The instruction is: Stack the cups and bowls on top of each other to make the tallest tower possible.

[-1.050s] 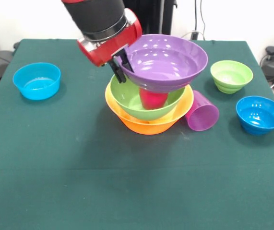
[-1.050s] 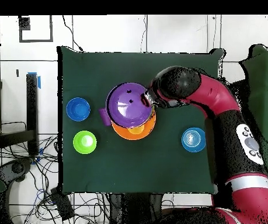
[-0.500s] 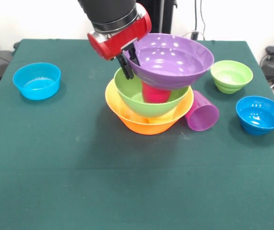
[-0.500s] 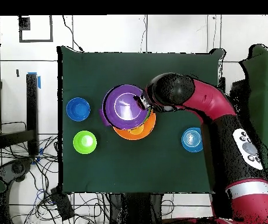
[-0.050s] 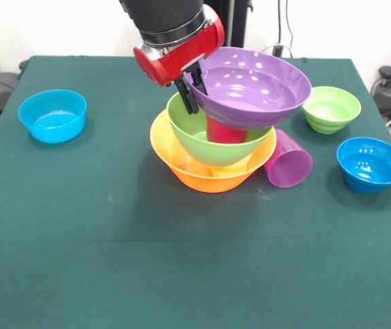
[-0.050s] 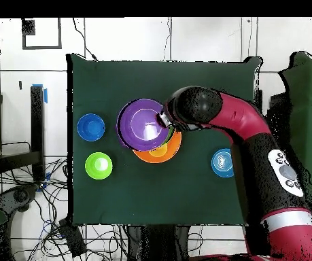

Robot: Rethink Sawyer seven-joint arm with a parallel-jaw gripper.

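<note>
Purple bowl [image 5: 253, 88] shifted sideways

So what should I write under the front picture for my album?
Robot hand holds a big purple bowl by its rim over a red-pink cup in stacked green and orange bowls.

Dark green cloth-covered desk [image 5: 113, 260]. White wall [image 5: 44, 27] behind it. Light tiled floor [image 6: 206, 41] with dark seams, tangled cables [image 6: 29, 197] on it, blue tape [image 6: 45, 94] beside the desk.
</note>
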